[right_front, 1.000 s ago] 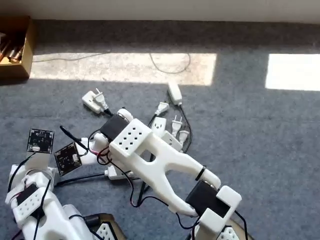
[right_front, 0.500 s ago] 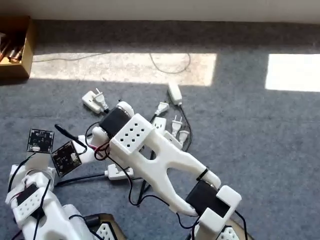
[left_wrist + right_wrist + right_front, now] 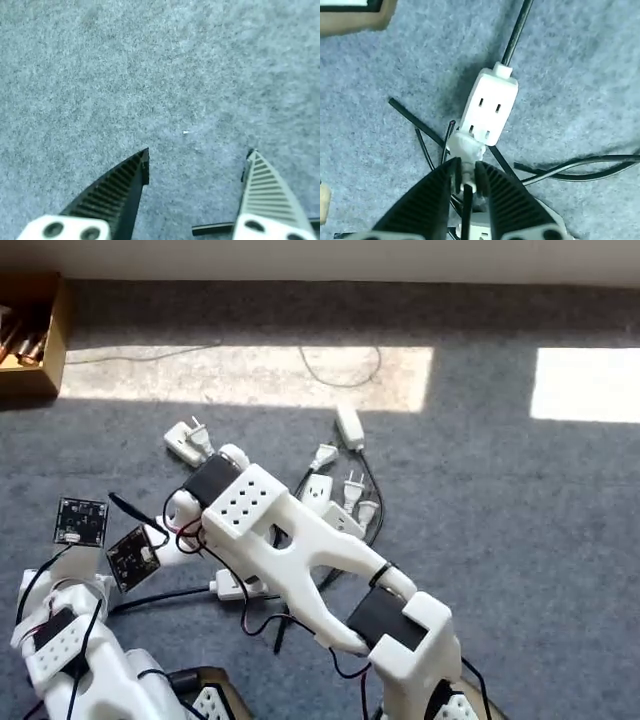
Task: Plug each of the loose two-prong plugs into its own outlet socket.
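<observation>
My right gripper point(image 3: 466, 169) is shut on a small white two-prong plug point(image 3: 465, 145). The plug's front end sits against the face of a white outlet socket block point(image 3: 489, 107), at the slot pair nearest me; its prongs are hidden. A second slot pair on that block is free. From above, my right arm point(image 3: 300, 540) stretches across the cables, with a white socket block point(image 3: 232, 588) beside it. Loose plugs lie on the carpet: one at the far left point(image 3: 190, 441), three more point(image 3: 323, 455) point(image 3: 352, 486) near the middle. My left gripper point(image 3: 197, 155) hangs open over bare carpet.
Black cables point(image 3: 570, 167) cross the carpet around the socket block, and one point(image 3: 215, 229) lies under my left gripper. A white adapter point(image 3: 350, 423) lies farther back. A wooden box point(image 3: 35, 335) stands at the far left. My left arm point(image 3: 60, 645) is at the near left.
My right arm has swung leftward and slightly away over the cables, uncovering more of the white socket block beneath it. The left arm has not moved.
</observation>
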Robot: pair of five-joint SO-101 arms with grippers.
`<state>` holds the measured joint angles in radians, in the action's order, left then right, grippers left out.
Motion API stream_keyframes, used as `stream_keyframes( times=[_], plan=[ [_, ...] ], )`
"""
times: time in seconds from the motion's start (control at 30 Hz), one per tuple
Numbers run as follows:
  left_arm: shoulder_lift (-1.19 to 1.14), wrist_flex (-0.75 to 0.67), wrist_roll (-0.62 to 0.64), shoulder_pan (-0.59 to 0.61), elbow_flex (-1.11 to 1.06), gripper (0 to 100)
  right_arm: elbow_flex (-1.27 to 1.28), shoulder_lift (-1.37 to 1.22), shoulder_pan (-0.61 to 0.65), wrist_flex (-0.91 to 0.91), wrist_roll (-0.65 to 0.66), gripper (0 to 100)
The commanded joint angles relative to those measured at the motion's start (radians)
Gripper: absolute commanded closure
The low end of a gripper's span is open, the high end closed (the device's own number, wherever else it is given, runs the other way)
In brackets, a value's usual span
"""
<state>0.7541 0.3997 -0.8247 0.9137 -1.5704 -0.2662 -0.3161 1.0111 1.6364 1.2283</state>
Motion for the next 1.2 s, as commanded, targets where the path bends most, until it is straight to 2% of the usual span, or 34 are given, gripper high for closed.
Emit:
stream_keyframes(
  times=[0.0, 0.7, 1.17],
  plan=[
    [-0.007, 0.006, -0.018, -0.004, -0.061, 69, -0.045, 0.01, -0.027, -0.03, 0.012, 99.2],
    [-0.007, 0.006, -0.018, -0.004, -0.061, 69, -0.038, 0.008, -0.05, -0.09, 0.005, 99.2],
    [-0.007, 0.006, -0.018, -0.004, -0.061, 69, -0.035, 0.015, -0.024, -0.059, -0.023, 99.2]
  ],
)
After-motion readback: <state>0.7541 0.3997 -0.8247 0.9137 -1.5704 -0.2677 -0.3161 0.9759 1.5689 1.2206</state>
